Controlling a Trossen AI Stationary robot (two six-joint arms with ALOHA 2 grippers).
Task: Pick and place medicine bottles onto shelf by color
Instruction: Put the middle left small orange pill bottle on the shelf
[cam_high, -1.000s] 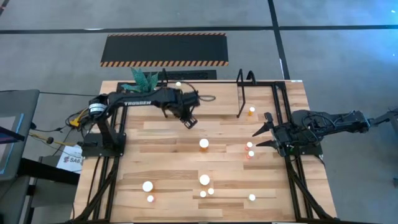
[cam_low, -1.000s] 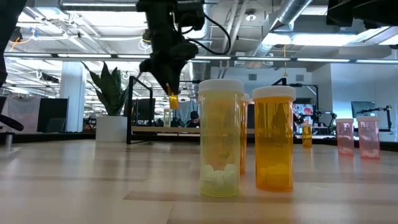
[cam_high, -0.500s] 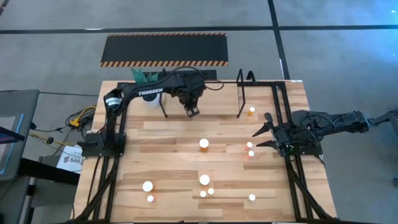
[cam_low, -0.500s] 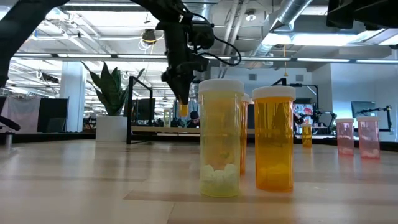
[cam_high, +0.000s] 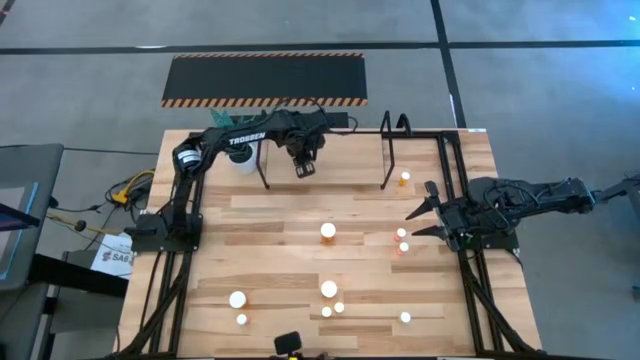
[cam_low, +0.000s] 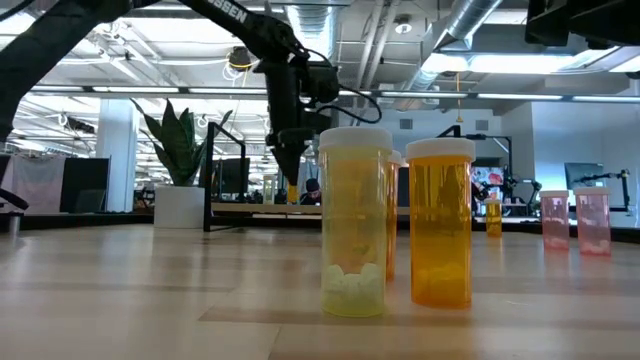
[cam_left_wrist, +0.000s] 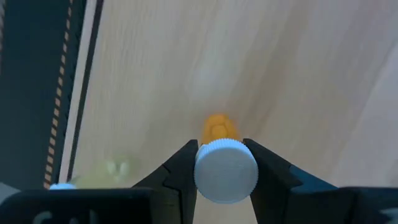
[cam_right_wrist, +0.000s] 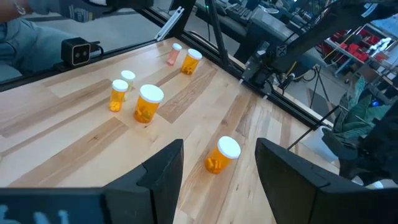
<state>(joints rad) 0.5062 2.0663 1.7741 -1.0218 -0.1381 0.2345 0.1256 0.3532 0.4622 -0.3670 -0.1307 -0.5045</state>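
My left gripper (cam_high: 303, 170) hangs over the left part of the shelf (cam_high: 345, 165), a light board between black hoop uprights, shut on a small orange medicine bottle (cam_left_wrist: 219, 127) with a white cap. In the low view the gripper (cam_low: 291, 180) shows behind two big bottles, one yellow (cam_low: 353, 225) and one orange (cam_low: 440, 225). One small orange bottle (cam_high: 404, 179) stands on the table just right of the shelf. Several more bottles stand upright on the table, among them one mid-table (cam_high: 328, 231). My right gripper (cam_high: 418, 222) waits open at the right edge, nothing between its fingers (cam_right_wrist: 165, 177). My left gripper pinches the small orange bottle by its white cap (cam_left_wrist: 225, 171), one finger on each side of it. The fingers come from above, pointing steeply down. The orange body (cam_left_wrist: 217, 126) sticks out below the fingertips, upright, just over the shelf board; whether its base touches, I cannot tell.
A green plant in a white pot (cam_high: 232, 128) stands at the far left, beside the shelf. A black hazard-striped mat (cam_high: 265, 78) lies beyond the table. Bottles (cam_high: 402, 240) cluster near the front edge (cam_high: 330, 300) and the right arm. A small black object (cam_high: 288, 343) sits at the near edge.
My left gripper has carried the orange bottle toward the table's far edge, from the open table to a spot over the shelf's left part. It has sunk a little and its wrist has rolled. It has stayed shut on the bottle throughout.
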